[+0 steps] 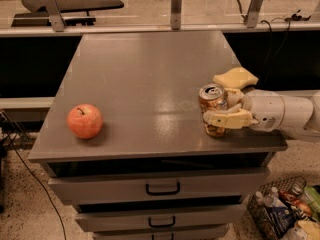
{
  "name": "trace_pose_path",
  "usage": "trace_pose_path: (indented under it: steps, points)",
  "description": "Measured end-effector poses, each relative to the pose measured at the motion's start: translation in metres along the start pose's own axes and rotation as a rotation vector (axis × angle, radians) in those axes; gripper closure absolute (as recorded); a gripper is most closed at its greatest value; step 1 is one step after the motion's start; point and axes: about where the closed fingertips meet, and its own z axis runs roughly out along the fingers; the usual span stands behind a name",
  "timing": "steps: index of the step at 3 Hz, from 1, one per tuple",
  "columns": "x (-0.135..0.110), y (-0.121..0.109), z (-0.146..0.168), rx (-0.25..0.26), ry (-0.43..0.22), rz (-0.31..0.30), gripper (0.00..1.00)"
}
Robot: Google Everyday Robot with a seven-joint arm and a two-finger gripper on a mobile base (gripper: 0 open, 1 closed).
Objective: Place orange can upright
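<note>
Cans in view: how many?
1. The orange can stands upright near the cabinet top's front right edge, with the gripper opening around it from the right. The basket at bottom right may hide others.

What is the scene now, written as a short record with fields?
gripper: at the table's right front, opening around the orange can
orange can: upright, tab end up, being released by the gripper
apple: table's left front, far from the can
table: grey top, drawers below
task state: can upright, being released
</note>
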Motion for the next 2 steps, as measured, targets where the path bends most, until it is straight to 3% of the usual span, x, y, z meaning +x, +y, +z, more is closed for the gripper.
trace_pose_path:
  steps: [1,2]
  points:
    - [0.012,0.005,-0.012,-0.011,0.019,0.014,0.13]
    - [0.020,0.010,-0.024,-0.011,0.039,0.029,0.00]
